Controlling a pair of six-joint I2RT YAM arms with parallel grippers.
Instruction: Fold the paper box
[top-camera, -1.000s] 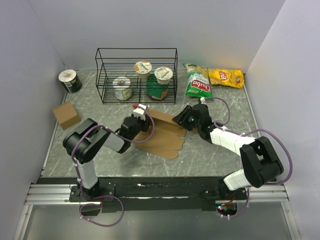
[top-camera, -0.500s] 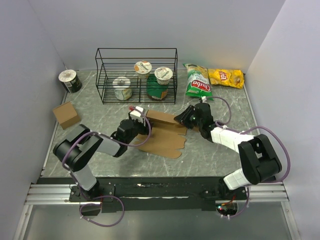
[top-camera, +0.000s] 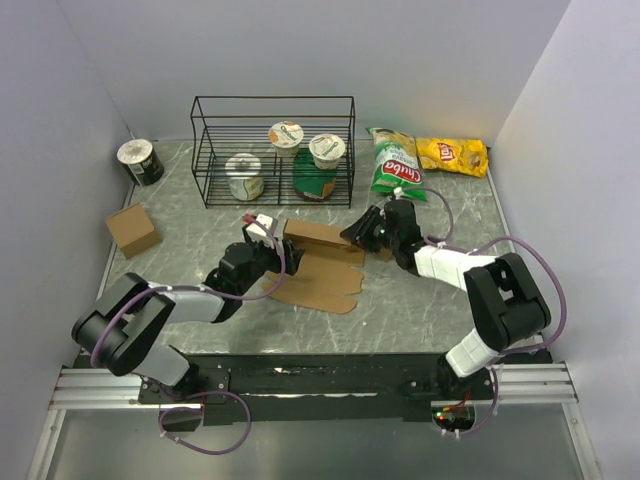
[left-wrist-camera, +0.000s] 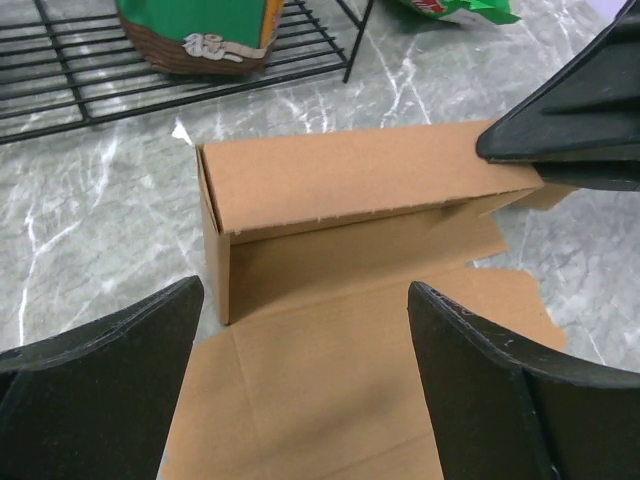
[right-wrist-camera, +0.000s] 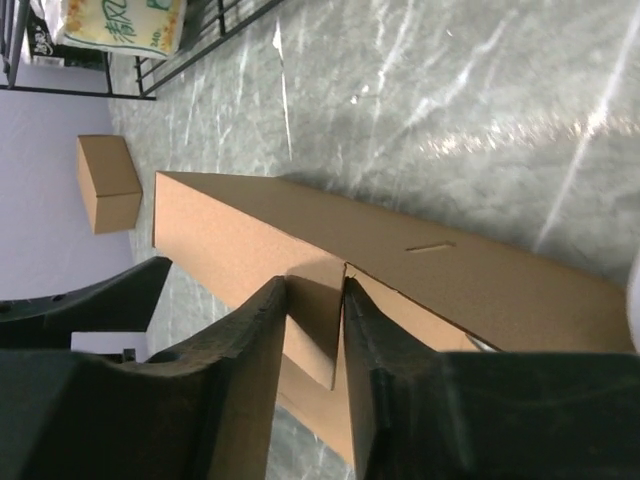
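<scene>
One paper box (top-camera: 325, 280) is laid centrally on the bench (top-camera: 415, 322), one flap between the right gripper's parted fingers; the left gripper (left-wrist-camera: 305, 300) is spread wide.

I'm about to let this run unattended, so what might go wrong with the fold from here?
The left gripper stands open, holding nothing, so the raised wall of the paper box may spring back flat. The right gripper only has its parted fingers around one thin end flap, which may crease or tear if pulled. The wire rack is just behind; a push might slide the box against it.
</scene>
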